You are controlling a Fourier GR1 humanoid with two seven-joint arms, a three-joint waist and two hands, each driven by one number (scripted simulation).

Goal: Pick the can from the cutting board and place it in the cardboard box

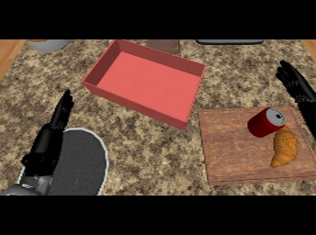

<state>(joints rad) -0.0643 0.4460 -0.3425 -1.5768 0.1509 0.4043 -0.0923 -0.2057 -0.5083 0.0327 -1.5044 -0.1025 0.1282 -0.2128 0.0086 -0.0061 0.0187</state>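
Can point(266, 122) lies on cutting board point(232, 158), not yet gripped: approach step. Your right hand point(297, 87) near it, fingers straight, apart. Nxt: lower, curl round can, clear of croissant point(284, 147).

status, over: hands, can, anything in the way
Both open: left hand by plate, right hand beside cutting board. Untouched can on the board. Close beside it a croissant, may crowd the grasp.

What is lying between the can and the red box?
Nothing loose: the head view shows only bare cutting board and speckled counter between can and box.
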